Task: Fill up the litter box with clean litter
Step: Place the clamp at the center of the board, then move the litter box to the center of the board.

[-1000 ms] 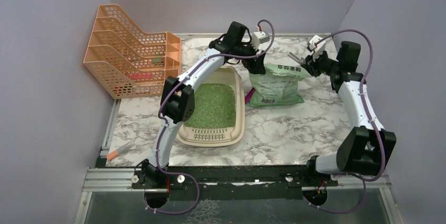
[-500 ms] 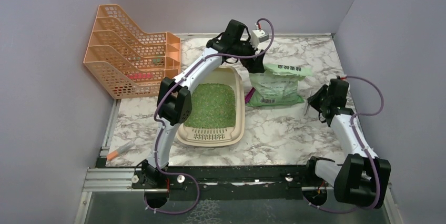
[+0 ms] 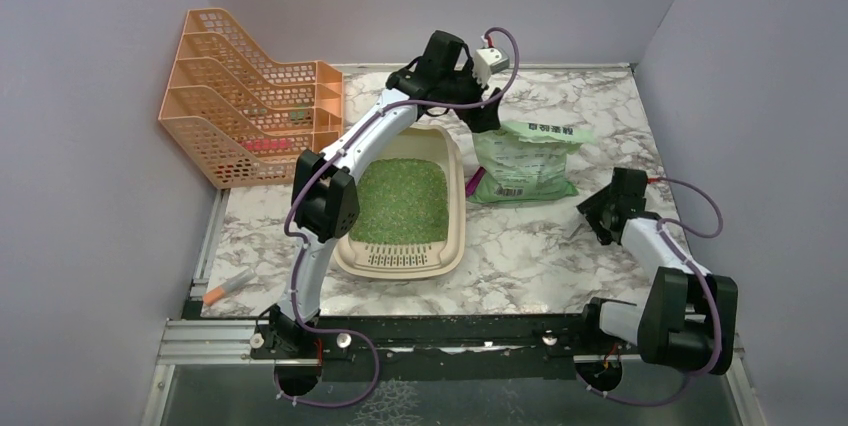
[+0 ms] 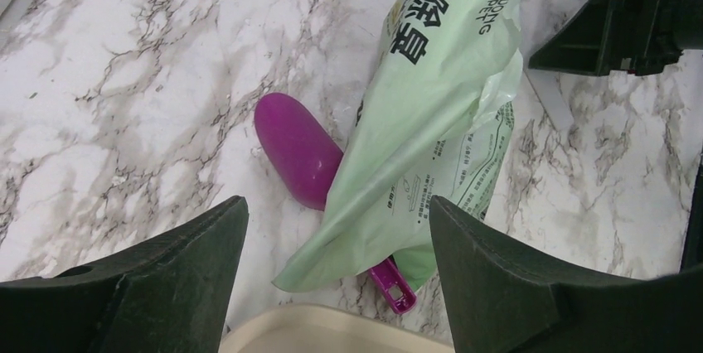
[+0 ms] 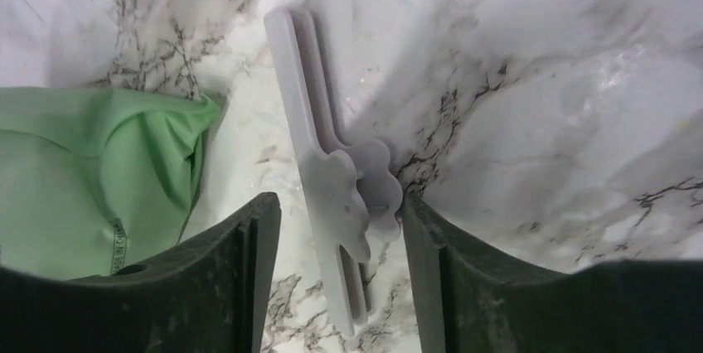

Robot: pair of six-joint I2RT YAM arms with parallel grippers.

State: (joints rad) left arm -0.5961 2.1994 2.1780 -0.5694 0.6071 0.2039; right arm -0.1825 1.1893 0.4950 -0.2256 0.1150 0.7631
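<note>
Counting one litter box [image 3: 452,246] bedded with clean litter [image 3: 405,201] at centre frame, one green bag [image 3: 525,161] just right of it, one magenta scoop [image 4: 297,147] poking from under that bag, and one orange file rack [image 3: 250,96] upper left. Hovering over bag and scoop with left gripper [image 4: 336,204] spread wide, gripping nothing. Sitting lower right, well apart from the box, with right gripper [image 5: 340,200] parted loosely around one pale clip [image 5: 292,63], not clamping.

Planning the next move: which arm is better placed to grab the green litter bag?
Left, probably. The left gripper, open, hangs directly over the bag; the right gripper sits low beside it, straddling a grey clip.
</note>
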